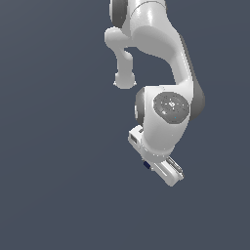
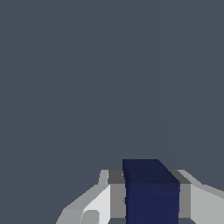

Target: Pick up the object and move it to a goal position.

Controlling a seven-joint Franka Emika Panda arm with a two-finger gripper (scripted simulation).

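In the wrist view the dark navy-blue cube sits between my two fingers, one grey pad touching each side of it. My gripper is shut on the cube. In the exterior view the white arm hangs over the plain grey ground and the gripper points away beneath the wrist, mostly hidden by the hand. Only a small corner of the cube shows at the hand's lower edge, on the exterior view's left side of it.
A plain dark grey surface fills both views. The arm's upper links rise toward the top of the exterior view. No other objects show.
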